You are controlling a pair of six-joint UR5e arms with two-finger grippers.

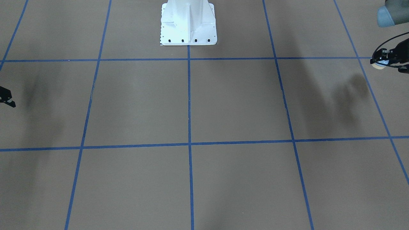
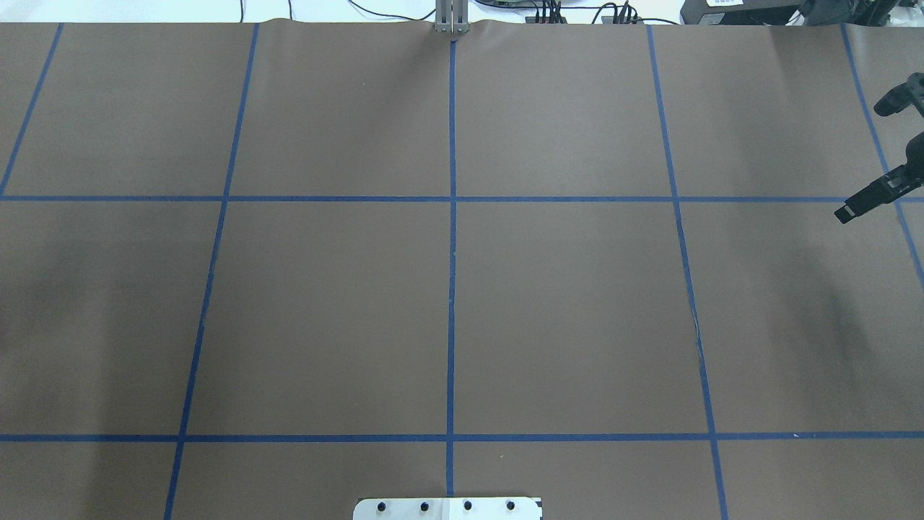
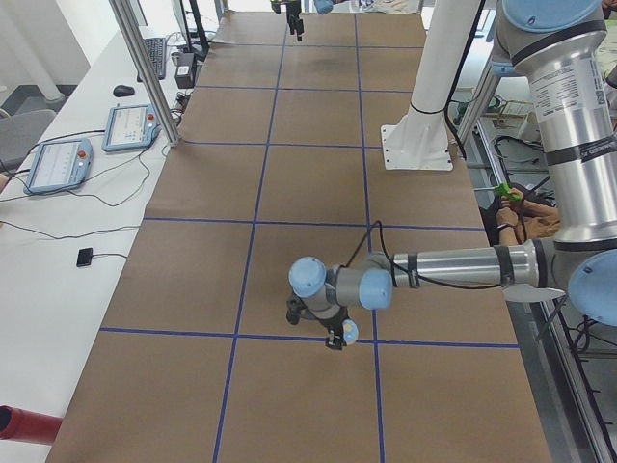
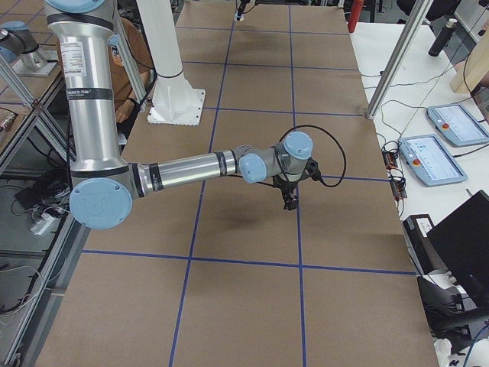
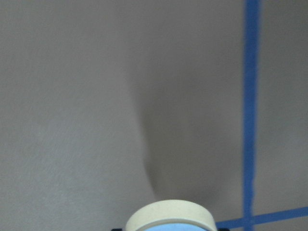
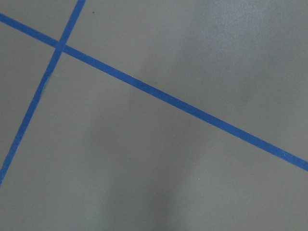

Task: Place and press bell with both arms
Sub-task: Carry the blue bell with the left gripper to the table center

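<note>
I see the left gripper clenched on the bell, cream base facing the table, hanging clear of it near a blue tape crossing; the left arm reaches out level. The right gripper has 2 fingers spread, the right arm level too

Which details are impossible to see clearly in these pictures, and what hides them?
1. The bell: the left wrist view's bottom edge cuts it; mostly its cream base shows, and I cannot find the button.
2. The left tool: the front-facing view's right edge cuts it; the overhead view misses it.
3. The right tool: only its front part enters the overhead view, at the right edge.
</note>
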